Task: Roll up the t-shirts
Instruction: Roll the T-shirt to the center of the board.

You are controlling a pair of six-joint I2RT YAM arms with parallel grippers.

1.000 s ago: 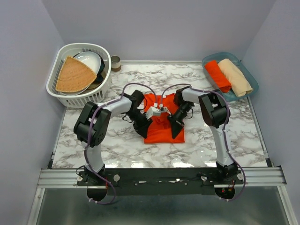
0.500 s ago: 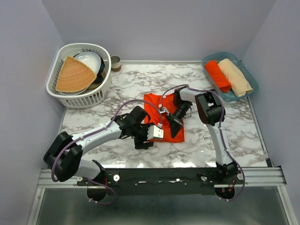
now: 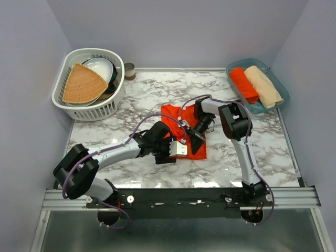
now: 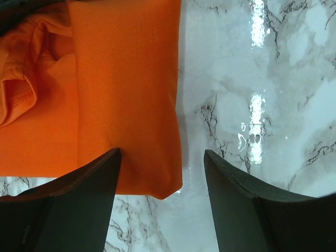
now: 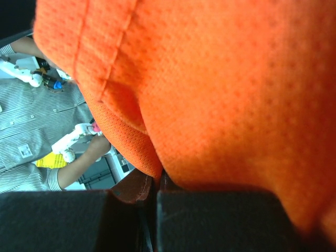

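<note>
The orange t-shirt (image 3: 170,114) lies folded and partly bunched at the middle of the marble table (image 3: 252,152), just ahead of both arms. The right gripper (image 3: 193,140) is down on its middle, and the right wrist view shows the jaws closed tight with a fold of the cloth (image 5: 220,94) pinched where they meet (image 5: 157,185). The left gripper (image 3: 177,149) sits low at the shirt's near left edge with its jaws spread wide and nothing held. From the left wrist camera, a corner of the shirt (image 4: 126,89) falls in the gap between the fingertips (image 4: 161,157). One finger (image 4: 79,194) is over the cloth and the other is over bare marble. I can't tell whether either finger touches it.

Well apart, at the far right, a blue tray (image 3: 281,86) holds a rolled orange shirt (image 3: 244,85) beside a cream roll (image 3: 263,86). At the far left a white basket (image 3: 113,100) holds a woven mat (image 3: 83,84).
</note>
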